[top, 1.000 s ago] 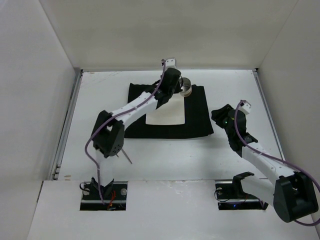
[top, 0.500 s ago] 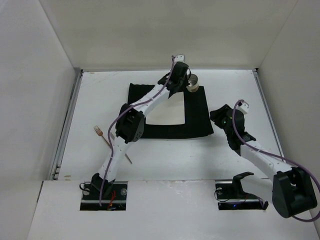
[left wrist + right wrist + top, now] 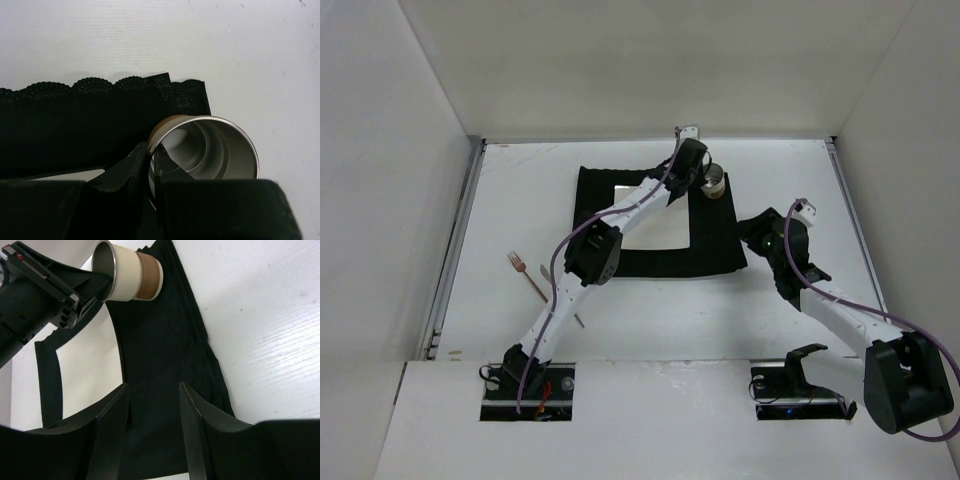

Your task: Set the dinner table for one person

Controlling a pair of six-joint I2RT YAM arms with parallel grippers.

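Placing the cup (image 3: 210, 150) over the far right corner of the black mat (image 3: 715, 235) on the tabletop (image 3: 520, 190), rim pinched by the left end effector (image 3: 152, 165); holding the right end effector (image 3: 152, 387) spread nearby. Next, likely: lower upright, release, fetch the fork (image 3: 528, 278).

You see a square white plate (image 3: 660, 230) on the black mat (image 3: 715, 240), a steel-lined cup (image 3: 715, 182) at its far right corner. A fork (image 3: 528, 278) lies well left of the mat.
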